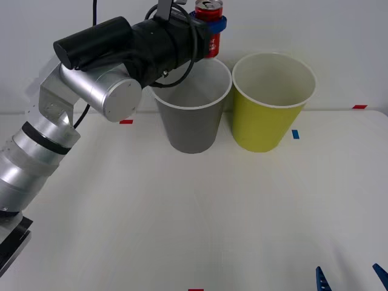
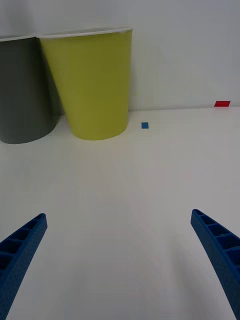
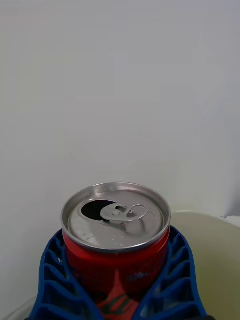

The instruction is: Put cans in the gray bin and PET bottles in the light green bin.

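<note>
The red drink can (image 1: 210, 27) stands upright in the air above the far rim of the gray bin (image 1: 193, 112), its silver top and pull-tab opening facing up. The left end effector (image 1: 211, 24) clasps it: blue ribbed fingers (image 3: 52, 275) wrap both sides of the can's body just under the lid. The left arm reaches in from the robot's left, its black wrist crossing over the far-left part of the gray bin's white rim.

Just beside the gray bin, on its right, stands the light green bin (image 1: 270, 106), same tapered shape, white rim, pale inside; the two look close to touching near their rims. Both rest on the white desk (image 1: 200, 224) near a pale wall, with small red and blue tape marks around them.

The right end effector (image 2: 120, 250) hangs low over the near right part of the desk, fingers spread wide, holding nothing.
</note>
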You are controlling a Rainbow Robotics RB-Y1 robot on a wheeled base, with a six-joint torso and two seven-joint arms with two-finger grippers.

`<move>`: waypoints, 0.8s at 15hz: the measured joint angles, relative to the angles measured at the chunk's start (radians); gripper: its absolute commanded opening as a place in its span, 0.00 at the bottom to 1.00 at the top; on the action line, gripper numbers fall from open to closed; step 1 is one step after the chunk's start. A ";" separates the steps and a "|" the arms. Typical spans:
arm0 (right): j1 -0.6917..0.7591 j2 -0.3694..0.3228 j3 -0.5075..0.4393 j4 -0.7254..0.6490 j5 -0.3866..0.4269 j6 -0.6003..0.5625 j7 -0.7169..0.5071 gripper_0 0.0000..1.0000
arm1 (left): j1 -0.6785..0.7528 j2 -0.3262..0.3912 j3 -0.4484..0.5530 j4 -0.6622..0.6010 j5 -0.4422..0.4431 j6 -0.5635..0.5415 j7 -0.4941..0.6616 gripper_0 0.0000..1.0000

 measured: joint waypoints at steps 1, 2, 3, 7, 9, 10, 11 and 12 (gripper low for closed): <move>0.000 0.000 0.000 0.000 0.000 0.000 0.000 1.00 | 0.000 0.008 -0.003 0.003 -0.005 -0.003 0.000 0.00; 0.000 0.000 0.000 0.000 0.000 0.000 0.000 1.00 | 0.000 0.014 -0.004 0.005 -0.008 -0.004 0.000 0.00; 0.000 0.000 0.000 0.000 0.000 0.000 0.000 1.00 | 0.000 0.018 -0.004 0.006 -0.011 -0.004 0.000 0.00; 0.000 0.000 0.000 0.000 0.000 0.000 0.000 1.00 | 0.000 0.023 -0.004 0.006 -0.024 -0.004 0.008 1.00; 0.000 0.000 0.000 0.000 0.000 0.000 0.000 1.00 | 0.000 0.024 -0.004 0.006 -0.026 -0.004 0.013 1.00; 0.000 0.000 0.000 0.000 0.000 0.000 0.000 1.00 | 0.000 0.027 -0.004 0.004 -0.023 -0.003 0.017 1.00; 0.000 0.000 0.000 0.000 0.000 0.000 0.000 1.00 | 0.000 0.035 -0.004 -0.004 -0.017 0.001 0.019 1.00; 0.000 0.000 0.000 0.000 0.000 0.000 0.000 1.00 | 0.001 0.048 -0.004 -0.026 -0.009 0.021 0.022 1.00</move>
